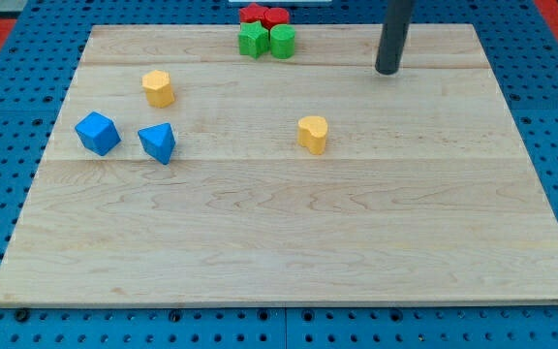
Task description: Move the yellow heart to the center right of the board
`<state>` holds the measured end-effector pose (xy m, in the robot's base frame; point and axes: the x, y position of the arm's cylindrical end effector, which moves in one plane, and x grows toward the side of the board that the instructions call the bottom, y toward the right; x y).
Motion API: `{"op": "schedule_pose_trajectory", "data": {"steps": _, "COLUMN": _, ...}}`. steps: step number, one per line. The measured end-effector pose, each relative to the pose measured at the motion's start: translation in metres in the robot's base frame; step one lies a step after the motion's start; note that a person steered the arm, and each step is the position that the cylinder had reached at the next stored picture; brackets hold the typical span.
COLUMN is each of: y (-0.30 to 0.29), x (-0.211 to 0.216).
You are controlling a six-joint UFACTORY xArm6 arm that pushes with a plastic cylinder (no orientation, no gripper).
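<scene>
Camera view: yellow heart near the middle of the board, my tip apart from it.
From the left edge: a blue cube and a blue triangular block close together, a yellow hexagonal block above them, then the heart, alone. At the top edge, two green blocks touch two red blocks. My tip stands toward the top right corner, touching no block; the rod carries nothing.

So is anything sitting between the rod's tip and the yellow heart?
No. In the camera view, only bare board lies between my tip, toward the view's top right, and the yellow heart near the centre.
</scene>
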<state>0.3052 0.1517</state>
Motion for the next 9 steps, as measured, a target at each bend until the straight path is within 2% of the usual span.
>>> {"op": "schedule_pose_trajectory", "data": {"steps": 2, "y": -0.001, "x": 0.106}}
{"op": "schedule_pose_trajectory", "data": {"steps": 3, "y": -0.025, "x": 0.16}}
{"op": "schedule_pose_trajectory", "data": {"steps": 4, "y": -0.091, "x": 0.167}}
{"op": "schedule_pose_trajectory", "data": {"steps": 5, "y": -0.139, "x": 0.148}}
{"op": "schedule_pose_trajectory", "data": {"steps": 6, "y": -0.144, "x": 0.107}}
{"op": "schedule_pose_trajectory", "data": {"steps": 7, "y": -0.091, "x": 0.079}}
{"op": "schedule_pose_trajectory", "data": {"steps": 8, "y": -0.015, "x": 0.073}}
{"op": "schedule_pose_trajectory", "data": {"steps": 9, "y": 0.007, "x": 0.079}}
